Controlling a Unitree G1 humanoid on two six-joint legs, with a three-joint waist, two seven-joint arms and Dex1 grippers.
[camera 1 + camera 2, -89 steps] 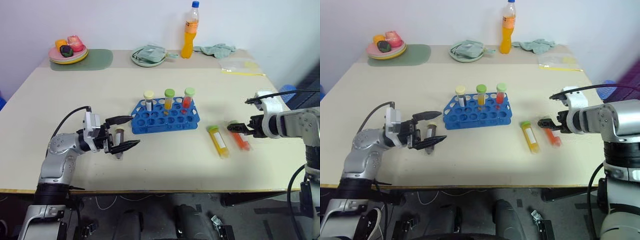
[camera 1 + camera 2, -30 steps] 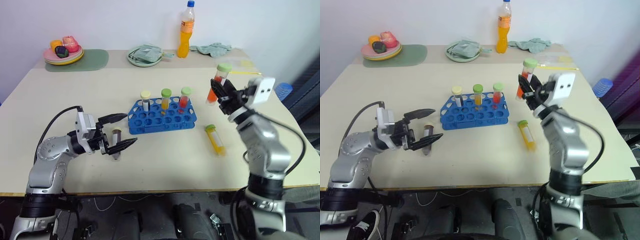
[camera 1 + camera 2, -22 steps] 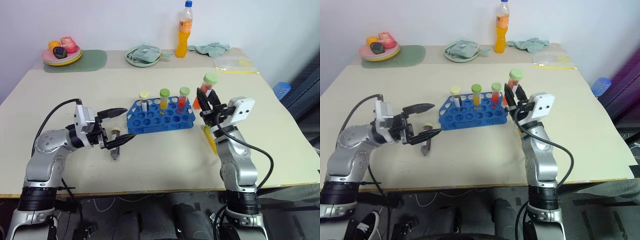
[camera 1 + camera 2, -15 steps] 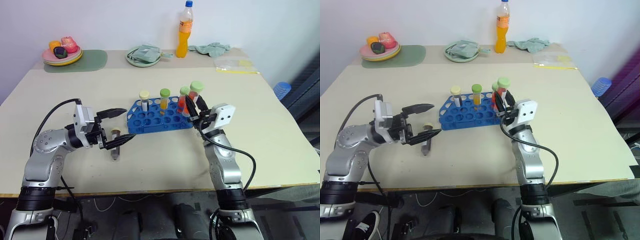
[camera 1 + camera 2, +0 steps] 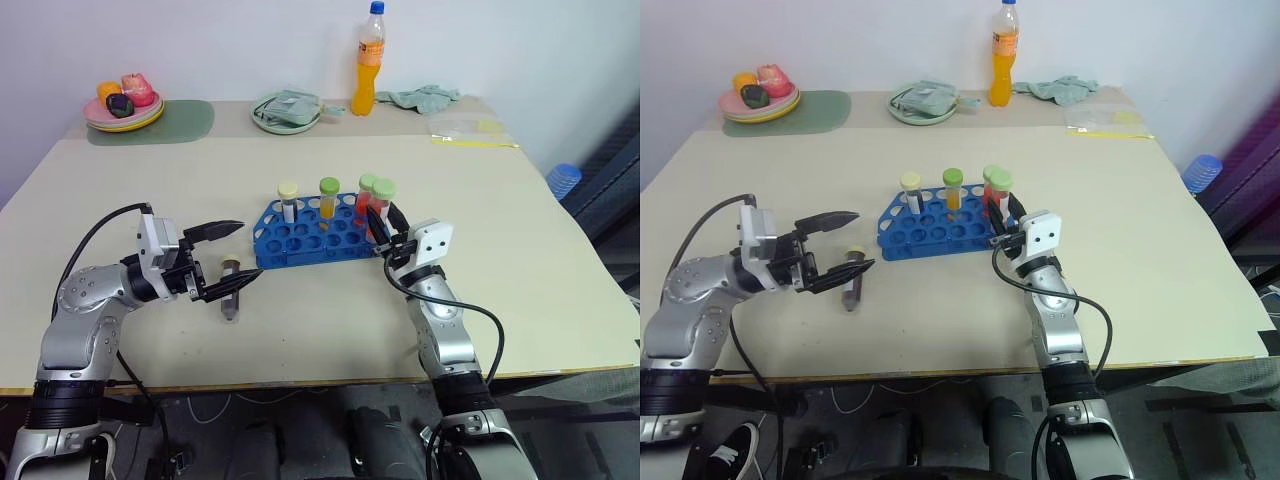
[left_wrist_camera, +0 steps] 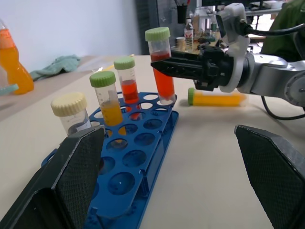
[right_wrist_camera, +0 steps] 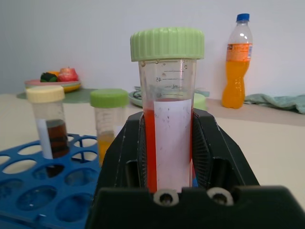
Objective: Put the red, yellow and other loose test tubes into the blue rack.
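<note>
The red-orange tube (image 5: 383, 208), green-capped and upright, is clamped in the right gripper (image 5: 384, 232) at the blue rack's (image 5: 320, 238) 3 o'clock end, its base at a corner hole; whether it is seated cannot be told. The rack sits mid-surface and holds three upright tubes along its far row: a cream-capped tube (image 5: 289, 200), a green-capped yellow tube (image 5: 328, 197) and a green-capped red tube (image 5: 366, 196). At the rack's 8 o'clock a dark tube (image 5: 230, 289) lies on the surface (image 5: 320, 320) between the spread fingers of the released left gripper (image 5: 225, 262). A yellow tube (image 6: 214, 98) lies beyond the right gripper. At 12 o'clock stands an orange bottle (image 5: 367, 61).
</note>
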